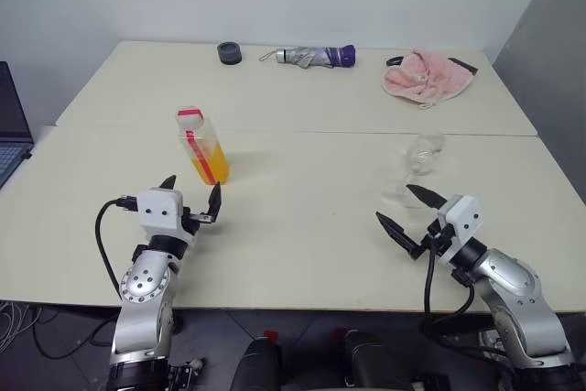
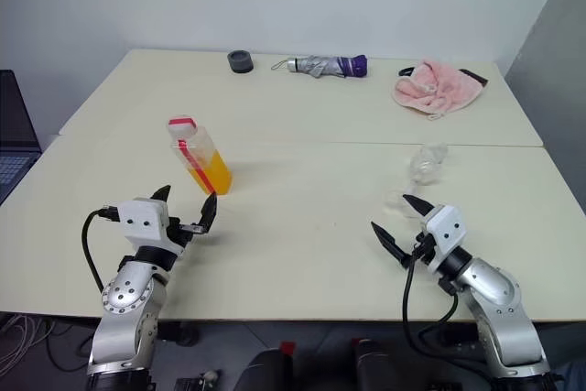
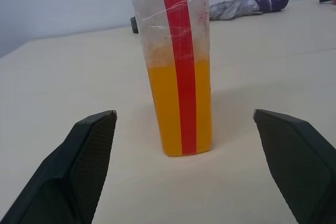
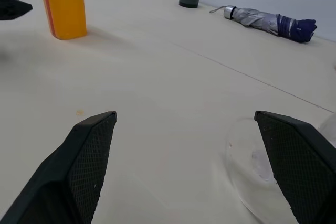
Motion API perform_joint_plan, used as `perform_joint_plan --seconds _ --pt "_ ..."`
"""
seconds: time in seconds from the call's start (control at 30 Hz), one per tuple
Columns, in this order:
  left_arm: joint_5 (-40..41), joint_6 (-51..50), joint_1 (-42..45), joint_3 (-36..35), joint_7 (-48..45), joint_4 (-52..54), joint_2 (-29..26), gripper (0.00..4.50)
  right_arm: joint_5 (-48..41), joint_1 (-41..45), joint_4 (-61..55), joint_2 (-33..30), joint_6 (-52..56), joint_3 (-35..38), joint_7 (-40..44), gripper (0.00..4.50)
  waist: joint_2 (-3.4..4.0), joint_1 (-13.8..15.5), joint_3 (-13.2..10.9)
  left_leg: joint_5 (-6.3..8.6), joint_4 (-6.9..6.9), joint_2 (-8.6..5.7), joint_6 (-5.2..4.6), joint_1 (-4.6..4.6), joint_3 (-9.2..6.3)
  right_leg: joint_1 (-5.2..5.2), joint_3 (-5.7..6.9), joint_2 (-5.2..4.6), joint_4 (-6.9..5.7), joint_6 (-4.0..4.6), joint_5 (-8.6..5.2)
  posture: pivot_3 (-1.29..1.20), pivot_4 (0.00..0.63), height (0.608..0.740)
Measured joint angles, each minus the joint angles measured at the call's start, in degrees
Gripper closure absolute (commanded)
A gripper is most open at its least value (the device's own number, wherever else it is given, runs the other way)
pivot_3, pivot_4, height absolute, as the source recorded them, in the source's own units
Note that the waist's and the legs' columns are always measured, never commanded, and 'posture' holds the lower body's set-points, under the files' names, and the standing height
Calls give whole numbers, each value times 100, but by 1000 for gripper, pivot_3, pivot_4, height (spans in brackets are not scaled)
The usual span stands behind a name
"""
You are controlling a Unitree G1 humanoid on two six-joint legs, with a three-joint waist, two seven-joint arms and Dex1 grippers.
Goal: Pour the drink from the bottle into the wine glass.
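Observation:
The bottle (image 1: 203,146) stands upright on the table (image 1: 302,226), left of centre. It is clear, with a red stripe and a white-and-pink cap, and the orange drink (image 1: 213,165) fills its lower half. My left gripper (image 1: 192,188) is open just in front of the bottle, which the left wrist view shows centred between the fingers (image 3: 89,156) and apart from them. The wine glass (image 1: 422,157) lies on its side at the right. My right gripper (image 1: 394,201) is open beside the foot of the glass and angled to the left, holding nothing.
At the back of the table lie a folded grey and purple umbrella (image 1: 316,56), a small dark round object (image 1: 229,52) and a pink cloth (image 1: 426,77). A laptop (image 1: 9,135) sits at the left edge. A seam (image 1: 366,133) runs across the table.

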State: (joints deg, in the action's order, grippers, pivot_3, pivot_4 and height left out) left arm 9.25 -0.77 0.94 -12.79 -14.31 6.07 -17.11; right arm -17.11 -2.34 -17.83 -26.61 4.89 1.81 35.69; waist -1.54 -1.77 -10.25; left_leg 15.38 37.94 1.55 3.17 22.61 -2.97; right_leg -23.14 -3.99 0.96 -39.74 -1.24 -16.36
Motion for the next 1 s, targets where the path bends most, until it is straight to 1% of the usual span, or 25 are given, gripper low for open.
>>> perform_joint_plan --seconds 0.1,0.27,0.5,0.67,1.0 --pt "-6 -35 7 1 -1 1 -1 34 -53 29 2 -18 88 -50 145 0 0 0 0 0 0 0 0 0 0 0 0 0 -1 0 0 0 150 740" --pt "-2 -156 140 2 -3 4 -10 34 -224 344 14 -13 347 -194 386 0 0 -1 0 0 2 0 0 -1 -1 0 1 0 -4 0 0 0 150 740" --pt "-1 -529 380 -12 8 5 -91 34 -488 748 -121 -534 916 -494 1149 0 -1 5 0 0 3 -1 0 0 -4 0 5 0 -6 0 0 0 150 740" --pt "-10 -819 662 -12 17 42 -217 34 -656 1318 -131 -565 1282 -524 1173 0 -1 2 0 0 4 -1 0 0 -7 0 7 1 -11 1 1 0 150 740" --pt "-76 -1275 1219 1 177 51 -297 34 -895 1769 -253 -612 1801 -537 1318 0 -2 4 -1 0 4 -1 0 3 -10 -1 10 -4 -12 1 1 0 150 740"
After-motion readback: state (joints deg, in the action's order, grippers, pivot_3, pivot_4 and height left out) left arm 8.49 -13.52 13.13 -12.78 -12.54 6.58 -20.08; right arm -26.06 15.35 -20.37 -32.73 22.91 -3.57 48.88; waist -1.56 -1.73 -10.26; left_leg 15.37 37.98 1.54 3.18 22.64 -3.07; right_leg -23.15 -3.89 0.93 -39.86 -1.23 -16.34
